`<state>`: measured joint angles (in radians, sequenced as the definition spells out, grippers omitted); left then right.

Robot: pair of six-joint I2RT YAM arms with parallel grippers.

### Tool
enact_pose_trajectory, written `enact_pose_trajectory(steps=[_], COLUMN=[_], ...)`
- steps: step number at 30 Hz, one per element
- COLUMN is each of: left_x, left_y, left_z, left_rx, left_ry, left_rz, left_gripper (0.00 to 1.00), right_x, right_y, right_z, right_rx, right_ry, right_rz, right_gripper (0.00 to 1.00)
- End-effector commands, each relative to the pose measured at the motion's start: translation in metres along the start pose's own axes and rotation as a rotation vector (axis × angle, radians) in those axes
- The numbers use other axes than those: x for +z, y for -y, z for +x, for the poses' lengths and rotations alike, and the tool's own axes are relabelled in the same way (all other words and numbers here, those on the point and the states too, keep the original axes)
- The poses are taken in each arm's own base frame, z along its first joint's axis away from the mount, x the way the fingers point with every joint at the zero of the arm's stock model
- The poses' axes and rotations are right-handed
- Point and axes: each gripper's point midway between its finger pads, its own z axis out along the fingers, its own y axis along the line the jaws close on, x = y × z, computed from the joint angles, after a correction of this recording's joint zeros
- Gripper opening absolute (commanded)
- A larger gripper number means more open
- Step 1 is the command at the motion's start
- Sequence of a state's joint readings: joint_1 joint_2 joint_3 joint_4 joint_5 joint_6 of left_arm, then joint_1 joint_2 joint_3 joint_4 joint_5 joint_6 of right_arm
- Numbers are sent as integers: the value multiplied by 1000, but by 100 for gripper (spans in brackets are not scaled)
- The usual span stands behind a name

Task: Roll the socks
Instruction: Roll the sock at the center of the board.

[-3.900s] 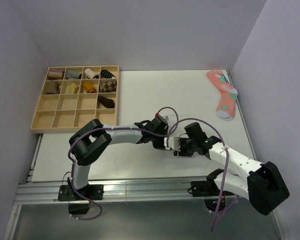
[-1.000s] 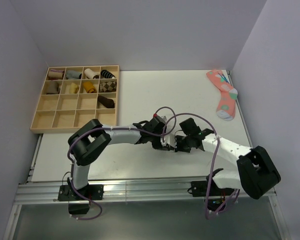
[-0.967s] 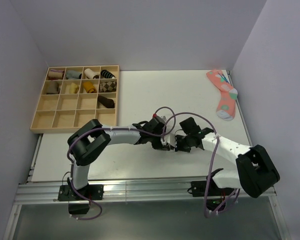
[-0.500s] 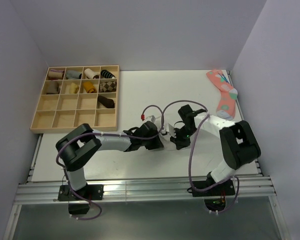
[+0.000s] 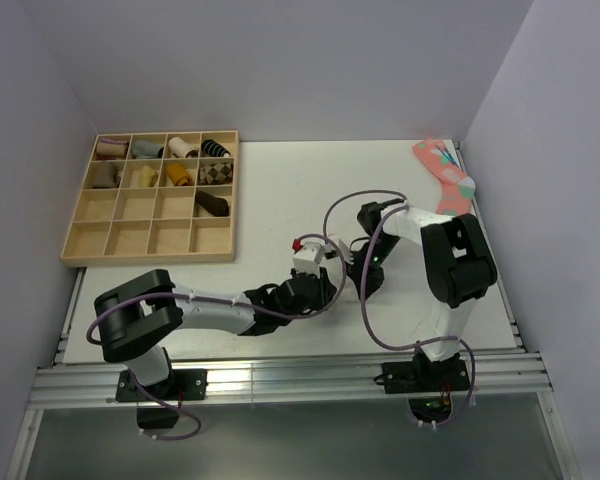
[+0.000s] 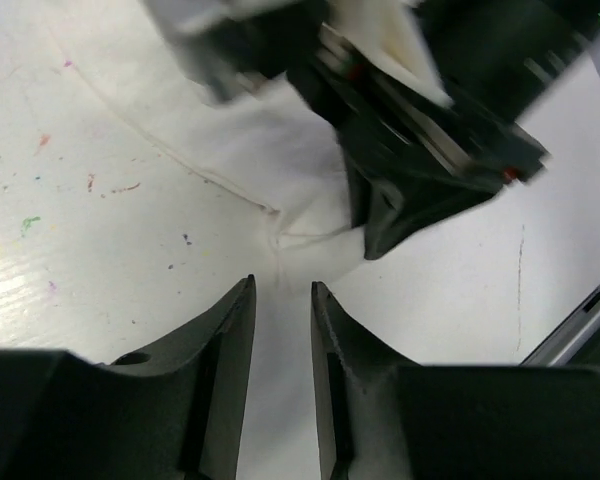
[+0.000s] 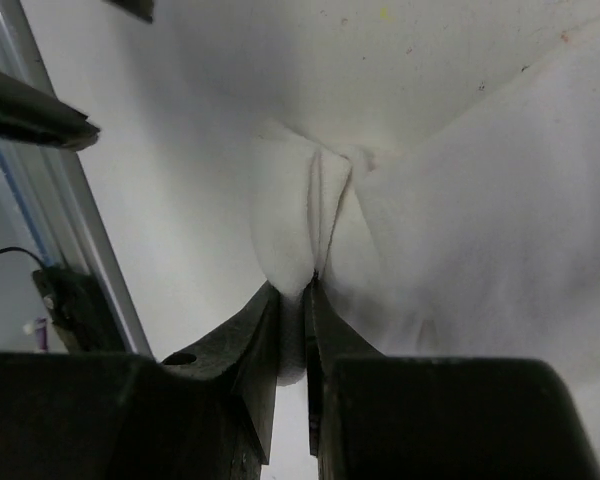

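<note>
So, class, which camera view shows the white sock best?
Right wrist: the sock fills the frame, with a fold pinched in the right gripper. Left wrist shows its flat edge on the table, beyond the open left gripper. The top view barely shows it: white on white, beneath the grippers.

left claw [image 5: 327, 283] sits just beside right claw [image 5: 366, 278] over the table [image 5: 280, 190], wooden tray [image 5: 145, 258] back-left, coral sock [image 5: 448, 195] back-right.

overhead camera looks down; close wrist cameras seemingly share the socks [image 7: 460, 220].
</note>
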<state>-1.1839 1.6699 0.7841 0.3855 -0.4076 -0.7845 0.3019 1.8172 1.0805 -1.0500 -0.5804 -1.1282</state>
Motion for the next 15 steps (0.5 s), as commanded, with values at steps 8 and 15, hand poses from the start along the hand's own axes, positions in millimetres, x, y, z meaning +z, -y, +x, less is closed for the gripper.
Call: enact_pose_trajectory(steps=[8,15], left_x=[1,11], left_y=[30,48], left_z=[-8,12], left_rx=[247,380], left_ry=[191,134], left_rz=[190,291], left_gripper=[39,46], right_x=[-13,-14], right_y=[-6,-2], right_z=[-4,-4], right_rx=[123,152], right_ry=[-11,-22], right_rz=[-168,-184], right_gripper=[15,15])
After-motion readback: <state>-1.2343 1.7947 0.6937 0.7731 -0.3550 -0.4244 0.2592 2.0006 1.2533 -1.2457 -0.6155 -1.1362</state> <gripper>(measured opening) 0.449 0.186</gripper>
